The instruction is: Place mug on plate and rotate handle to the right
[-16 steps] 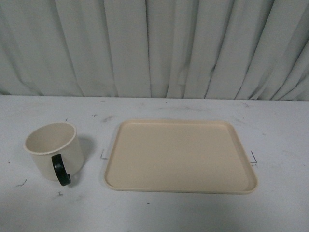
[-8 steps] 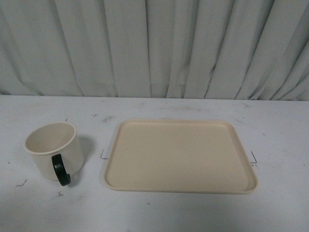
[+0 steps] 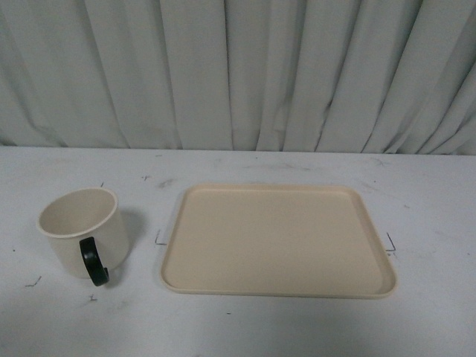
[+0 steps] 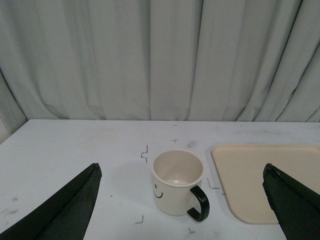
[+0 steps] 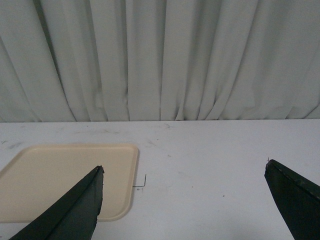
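Note:
The cream-white mug stands upright on the white table, left of the plate, its black handle turned toward me. The beige plate lies flat and empty at the middle right. Neither gripper shows in the front view. In the left wrist view the mug stands ahead between my open left gripper's black fingers, smiley face on one side, handle toward the plate. My right gripper is open and empty over bare table; the plate's corner lies behind one finger.
A pleated grey-white curtain hangs along the table's far edge. Small black marks dot the table around the plate and mug.

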Controlling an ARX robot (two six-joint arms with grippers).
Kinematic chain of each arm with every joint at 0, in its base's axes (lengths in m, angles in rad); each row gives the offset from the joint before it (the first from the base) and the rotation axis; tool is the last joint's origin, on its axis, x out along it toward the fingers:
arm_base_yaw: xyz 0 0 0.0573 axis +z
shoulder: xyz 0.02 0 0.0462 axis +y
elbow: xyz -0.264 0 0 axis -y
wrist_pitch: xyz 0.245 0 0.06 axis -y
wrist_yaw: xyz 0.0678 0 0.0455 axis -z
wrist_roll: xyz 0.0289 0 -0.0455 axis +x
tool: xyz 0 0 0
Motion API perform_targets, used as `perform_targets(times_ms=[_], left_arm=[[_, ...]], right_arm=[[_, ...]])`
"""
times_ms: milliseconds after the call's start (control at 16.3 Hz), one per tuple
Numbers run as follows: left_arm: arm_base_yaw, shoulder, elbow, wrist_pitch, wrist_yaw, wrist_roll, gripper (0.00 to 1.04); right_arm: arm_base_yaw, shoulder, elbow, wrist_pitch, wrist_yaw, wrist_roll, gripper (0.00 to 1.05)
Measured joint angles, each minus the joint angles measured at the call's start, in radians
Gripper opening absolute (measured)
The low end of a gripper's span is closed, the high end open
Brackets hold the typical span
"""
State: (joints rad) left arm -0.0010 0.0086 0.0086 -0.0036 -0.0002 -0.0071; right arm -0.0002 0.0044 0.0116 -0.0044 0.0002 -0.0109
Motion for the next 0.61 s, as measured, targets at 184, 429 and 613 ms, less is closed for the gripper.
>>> perform_targets(times_ms=[184,429,613], left_arm=[[0.000,0.000,0.000,0.000,0.000,0.000,0.98],[-0.026,0.424,0.278,0.078,0.074,-0.003,0.98],[-0.042,1.287,0.892,-0.383,0.270,0.278,0.98]], right_arm=[[0.000,0.000,0.000,0.000,0.000,0.000,0.98],[0.000,0.000,0.000,0.000,0.000,0.000,0.98],[0.000,0.000,0.000,0.000,0.000,0.000,0.98]])
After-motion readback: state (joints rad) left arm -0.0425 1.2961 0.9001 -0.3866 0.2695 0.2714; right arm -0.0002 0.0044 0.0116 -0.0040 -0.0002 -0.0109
